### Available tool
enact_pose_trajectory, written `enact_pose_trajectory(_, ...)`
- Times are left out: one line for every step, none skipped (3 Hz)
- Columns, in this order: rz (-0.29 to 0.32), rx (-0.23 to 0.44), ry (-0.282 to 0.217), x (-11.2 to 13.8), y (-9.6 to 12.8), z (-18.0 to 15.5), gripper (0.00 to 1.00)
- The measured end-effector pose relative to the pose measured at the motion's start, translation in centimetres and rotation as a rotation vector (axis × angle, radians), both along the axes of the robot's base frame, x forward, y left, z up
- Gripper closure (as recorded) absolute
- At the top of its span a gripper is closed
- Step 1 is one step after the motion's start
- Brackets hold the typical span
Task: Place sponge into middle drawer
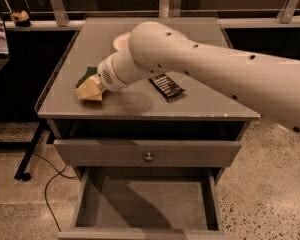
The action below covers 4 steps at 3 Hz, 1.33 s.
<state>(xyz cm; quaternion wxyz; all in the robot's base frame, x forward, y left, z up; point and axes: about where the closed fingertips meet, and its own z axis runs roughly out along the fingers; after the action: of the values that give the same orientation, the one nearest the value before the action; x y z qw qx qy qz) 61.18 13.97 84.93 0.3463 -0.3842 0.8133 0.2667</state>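
Note:
The sponge [90, 88], pale yellow with a dark green face, sits tilted near the left edge of the grey cabinet top [190, 104]. My gripper [97, 82] is at the end of the big white arm [200, 69]. It meets the sponge from the right, and the wrist hides most of it. The middle drawer [150, 204] stands pulled out below, with its flat grey floor bare.
A black snack wrapper [166, 86] lies mid-top, right of the wrist. A pale round plate [121, 40] shows behind the arm. Above the open drawer is a closed drawer front with a small knob [149, 157]. Cables and a black stand leg [30, 154] are on the floor at left.

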Motion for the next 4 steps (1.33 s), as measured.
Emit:
enact_pose_trajectory(0.099, 0.016, -0.034, -1.5, -0.1, 2.7, 1.0)
enact_pose_trajectory(0.208, 0.025, -0.053, -4.0, -1.5, 4.4, 1.0)
enact_pose_trajectory(0.339, 0.036, -0.081, -7.3, -3.2, 5.4, 1.0)
enact_pose_trajectory(0.489, 0.038, -0.124, -10.9, -4.5, 5.6, 1.0)
